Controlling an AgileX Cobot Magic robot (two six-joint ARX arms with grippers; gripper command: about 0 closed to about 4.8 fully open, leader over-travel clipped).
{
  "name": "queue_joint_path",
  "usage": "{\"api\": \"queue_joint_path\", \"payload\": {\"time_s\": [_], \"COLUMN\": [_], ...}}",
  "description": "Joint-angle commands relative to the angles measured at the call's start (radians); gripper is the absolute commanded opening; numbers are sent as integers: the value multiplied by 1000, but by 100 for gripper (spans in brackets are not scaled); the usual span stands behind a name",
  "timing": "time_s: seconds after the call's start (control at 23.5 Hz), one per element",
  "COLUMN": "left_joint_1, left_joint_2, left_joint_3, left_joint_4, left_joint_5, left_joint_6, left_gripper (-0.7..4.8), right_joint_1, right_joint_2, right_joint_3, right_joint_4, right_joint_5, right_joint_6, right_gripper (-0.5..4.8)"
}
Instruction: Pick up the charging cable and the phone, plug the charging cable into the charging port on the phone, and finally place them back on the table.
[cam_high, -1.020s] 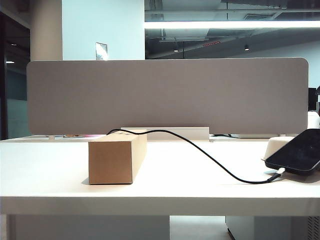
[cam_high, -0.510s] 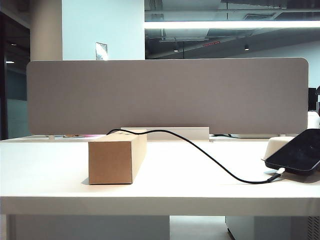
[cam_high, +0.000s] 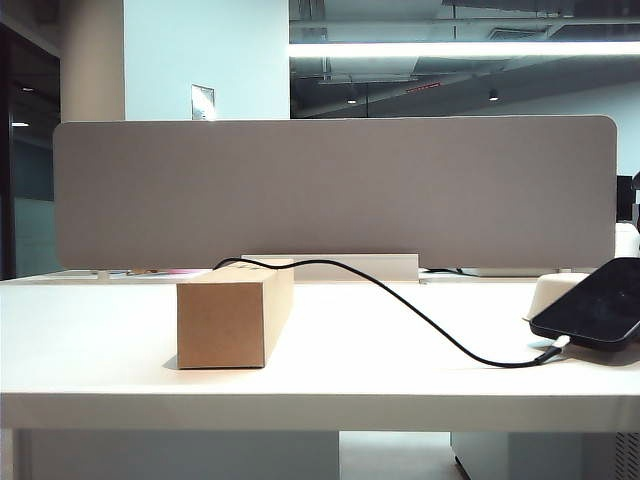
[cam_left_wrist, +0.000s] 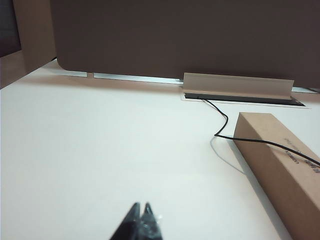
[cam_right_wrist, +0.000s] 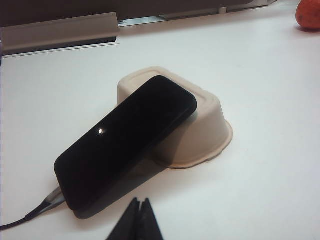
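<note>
Black phone (cam_right_wrist: 125, 147), black charging cable (cam_high: 420, 318), beige tray (cam_right_wrist: 200, 135), brown cardboard box (cam_high: 235, 315), white table (cam_high: 330, 385).

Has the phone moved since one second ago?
No. In the exterior view the phone leans on the tray at the same spot, equally far from the box. Both grippers are shut, away from it.

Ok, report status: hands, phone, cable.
Left hand shut, empty. Right hand shut, empty, near phone. Phone propped on upturned tray. Cable draped over box.
</note>
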Motion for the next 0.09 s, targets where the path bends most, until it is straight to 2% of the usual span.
{"api": "queue_joint_path", "payload": {"time_s": [0.04, 0.09], "left_joint_1": [1, 1], "left_joint_2": [1, 1], "left_joint_3": [3, 3], "left_joint_4": [7, 7], "left_joint_5": [1, 1], "left_joint_6": [1, 1], "left_gripper": [-6, -6], "right_joint_1": [0, 0], "right_joint_2": [-1, -1], "right_joint_3": [-5, -5], "right_joint_4": [10, 10], "right_joint_5": [1, 1], "right_joint_6": [0, 0], "right_gripper": [0, 0]}}
